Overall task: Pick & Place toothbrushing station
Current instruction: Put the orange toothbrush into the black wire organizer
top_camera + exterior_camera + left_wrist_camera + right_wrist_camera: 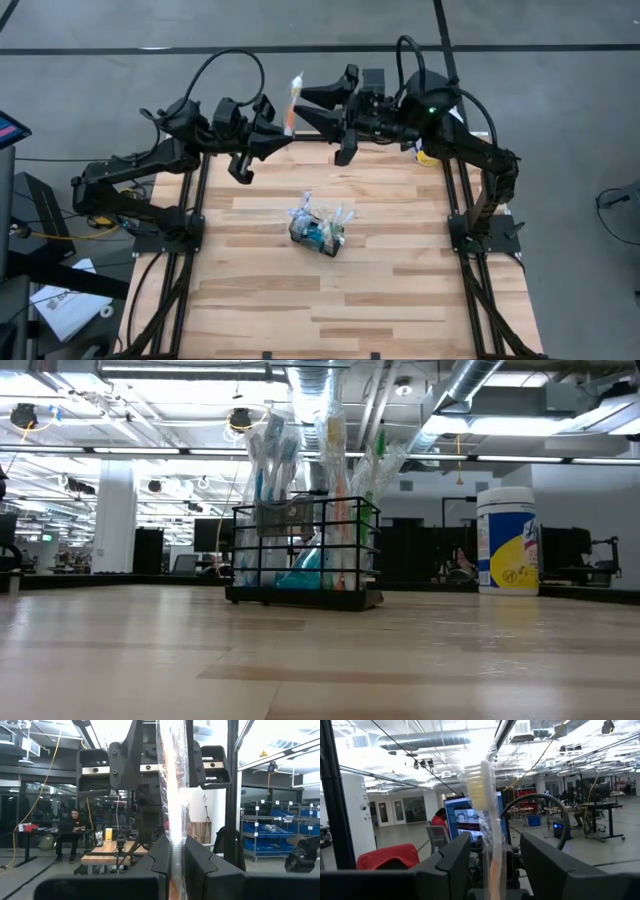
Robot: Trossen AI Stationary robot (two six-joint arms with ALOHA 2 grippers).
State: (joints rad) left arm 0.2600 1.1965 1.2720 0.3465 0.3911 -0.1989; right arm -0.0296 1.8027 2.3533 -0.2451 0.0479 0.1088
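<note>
Left end effector [283,128] pinching wrapped toothbrush [294,100] above far desk [400,290] edge; right end effector [300,106] spread around it. Toothbrushing station [318,232] mid-desk, well apart.

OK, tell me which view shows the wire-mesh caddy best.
The low view: the caddy stands side-on, mesh walls and wrapped toothbrushes clear. The high view shows it small, from above, mid-table. Neither wrist view shows it.

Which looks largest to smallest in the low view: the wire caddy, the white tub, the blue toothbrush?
1. Wire caddy, largest.
2. White tub, though it stands farther back, so unsure.
3. Blue toothbrush, thinnest.
</note>
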